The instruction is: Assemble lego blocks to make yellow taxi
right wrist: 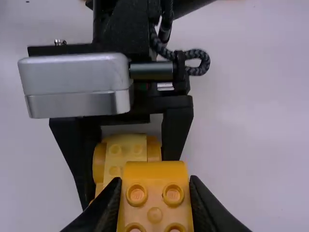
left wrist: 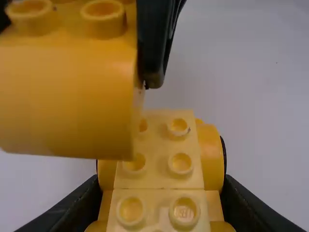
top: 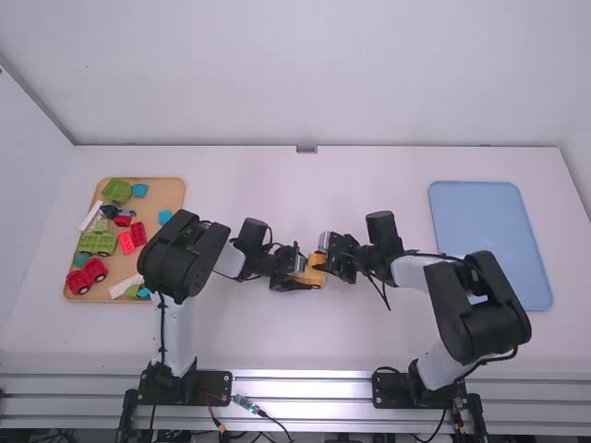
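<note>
Working at mid-table, low over the white table (top: pixel 351 343), between both arms. Clamping a studded yellow piece with rounded sides (left wrist: pixel 182 145) in the left gripper (left wrist: pixel 161 191), fingers closing on it from both sides. Pinching a curved yellow block (right wrist: pixel 155 169) in the right gripper (right wrist: pixel 154 186), fingers pressing its two flanks. In the left wrist view, overlapping the studded piece with the curved block near one of the right fingers; not establishing from these views whether touching or apart.

Apparently joining the two as part of the taxi body; judging the assembly as only partly done. Needing squareness first: matching the long edges, then bringing studs under sockets before adding any force. Bracing firmly with the left while lowering slowly and straight with the right. Pressing evenly, not at one end, for fear of cocking the block or twisting it between the fingers. Watching for fingertips fouling the neighbouring studs or knocking the opposite gripper. Probably needing a light wiggle for seating, then checking for a gap before opening the right fingers.

Lying off to the left: loose coloured blocks (top: pixel 128 242) on a wooden tray (top: pixel 166 194). Lying to the right: a blue tray (top: pixel 480 240).
</note>
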Controlling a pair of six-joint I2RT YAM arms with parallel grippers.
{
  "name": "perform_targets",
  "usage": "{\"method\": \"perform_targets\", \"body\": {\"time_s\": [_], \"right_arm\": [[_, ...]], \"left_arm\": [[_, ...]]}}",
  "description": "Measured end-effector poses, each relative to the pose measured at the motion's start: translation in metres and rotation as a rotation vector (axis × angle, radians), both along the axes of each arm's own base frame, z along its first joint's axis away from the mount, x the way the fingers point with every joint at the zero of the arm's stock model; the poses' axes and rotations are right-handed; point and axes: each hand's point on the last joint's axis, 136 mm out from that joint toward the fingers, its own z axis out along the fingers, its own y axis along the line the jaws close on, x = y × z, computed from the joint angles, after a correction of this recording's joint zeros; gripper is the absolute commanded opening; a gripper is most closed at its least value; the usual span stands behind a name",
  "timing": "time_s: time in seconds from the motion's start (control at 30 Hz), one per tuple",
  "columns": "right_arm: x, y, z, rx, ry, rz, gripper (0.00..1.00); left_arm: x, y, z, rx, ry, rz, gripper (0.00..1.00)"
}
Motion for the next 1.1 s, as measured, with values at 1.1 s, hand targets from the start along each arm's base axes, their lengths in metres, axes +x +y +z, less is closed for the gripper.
{"method": "perform_targets", "body": {"time_s": [1.1], "right_arm": [[0.013, 0.015, 0.008, 0.03, -0.041, -0.008, 0.0]], "left_arm": [[0.039, -0.002, 0.003, 0.083, 0.029, 0.089, 0.02]]}}
